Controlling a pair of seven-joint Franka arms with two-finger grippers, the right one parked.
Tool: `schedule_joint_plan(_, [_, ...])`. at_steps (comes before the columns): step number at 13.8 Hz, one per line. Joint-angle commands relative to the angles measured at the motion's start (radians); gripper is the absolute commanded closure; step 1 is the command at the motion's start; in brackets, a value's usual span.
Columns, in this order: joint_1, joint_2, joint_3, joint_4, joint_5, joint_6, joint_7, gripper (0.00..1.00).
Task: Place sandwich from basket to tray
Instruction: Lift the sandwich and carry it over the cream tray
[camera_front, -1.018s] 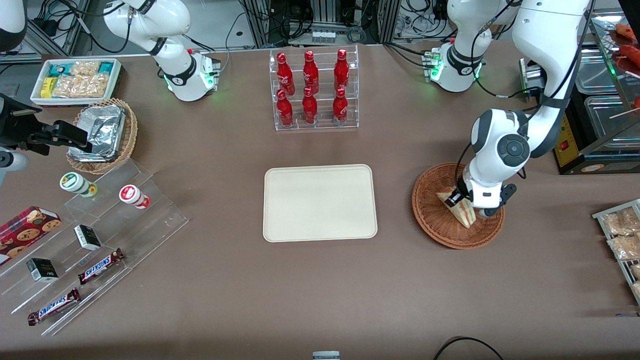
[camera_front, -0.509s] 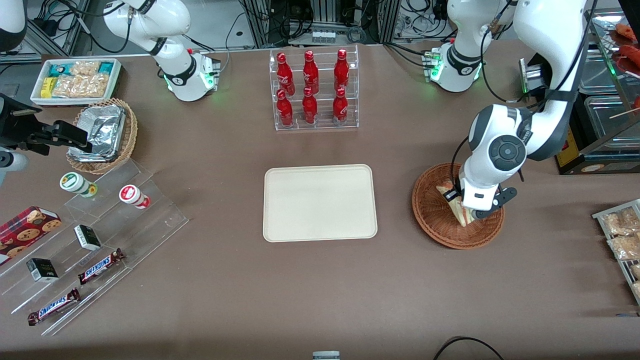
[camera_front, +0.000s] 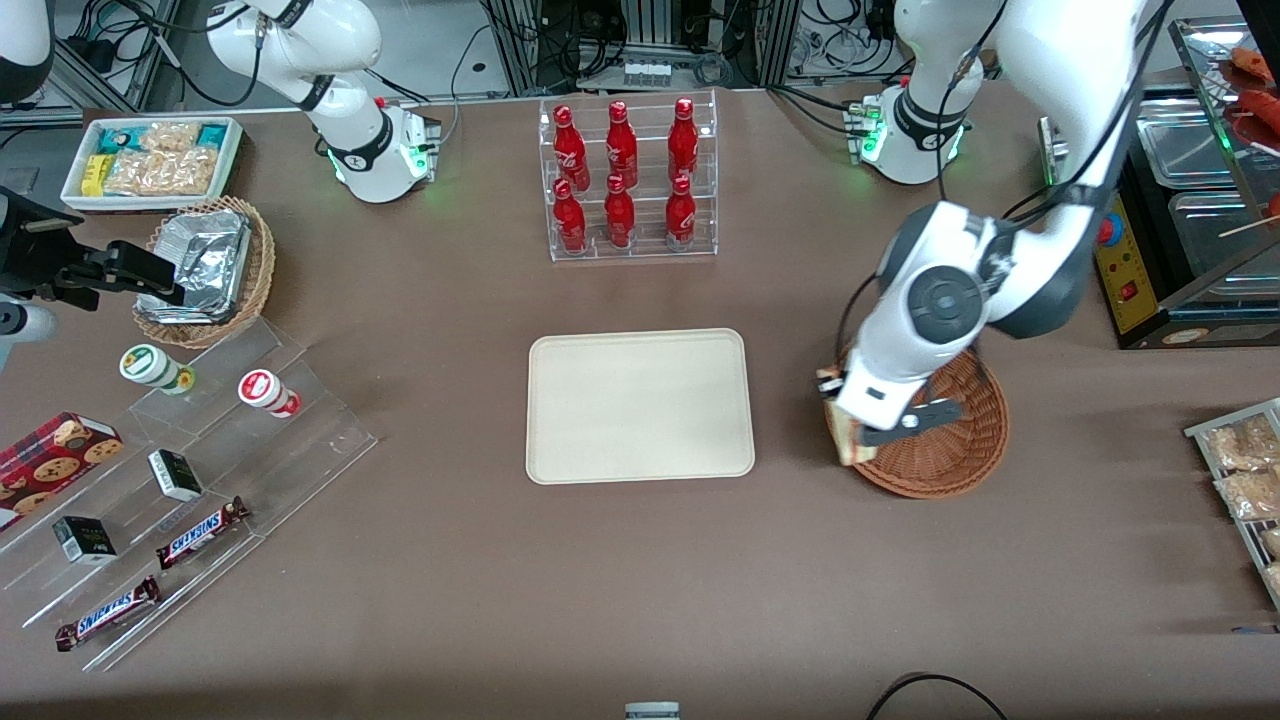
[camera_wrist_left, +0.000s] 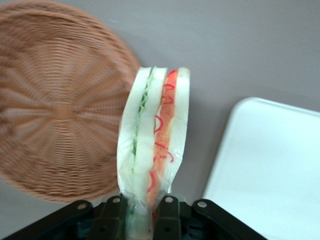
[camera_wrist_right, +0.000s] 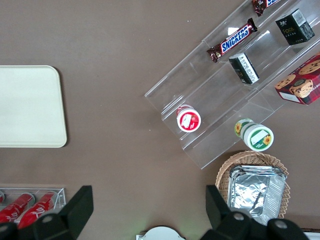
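My left gripper (camera_wrist_left: 142, 212) is shut on the clear-wrapped sandwich (camera_wrist_left: 152, 145), whose green and red filling stripes face the wrist camera. In the front view the gripper (camera_front: 845, 425) holds the sandwich (camera_front: 852, 448) in the air over the rim of the reddish-brown wicker basket (camera_front: 950, 445), on the edge nearest the tray. The basket (camera_wrist_left: 55, 100) has nothing left inside it. The cream tray (camera_front: 640, 405) lies bare at the table's middle, and its corner (camera_wrist_left: 270, 165) shows close beside the hanging sandwich.
A clear rack of red bottles (camera_front: 625, 180) stands farther from the front camera than the tray. A tan foil-pack basket (camera_front: 205, 270), a white snack tray (camera_front: 150, 160) and clear steps with candy bars (camera_front: 190, 470) lie toward the parked arm's end. Snack bags (camera_front: 1245, 470) sit past the basket.
The gripper has lifted the sandwich out of the basket's middle and carried it toward the tray, up to the basket's rim. The arm's wrist has swung the same way.
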Motion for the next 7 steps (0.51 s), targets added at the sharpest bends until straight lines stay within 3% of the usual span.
schedule_joint_plan(1, [-0.010, 0.168, -0.091, 0.202, 0.016, -0.030, 0.005, 1.00])
schedule_joint_plan(4, [-0.188, 0.295, -0.056, 0.328, 0.083, -0.030, -0.117, 1.00])
schedule_joint_plan(7, [-0.294, 0.408, -0.055, 0.454, 0.134, -0.026, -0.248, 1.00])
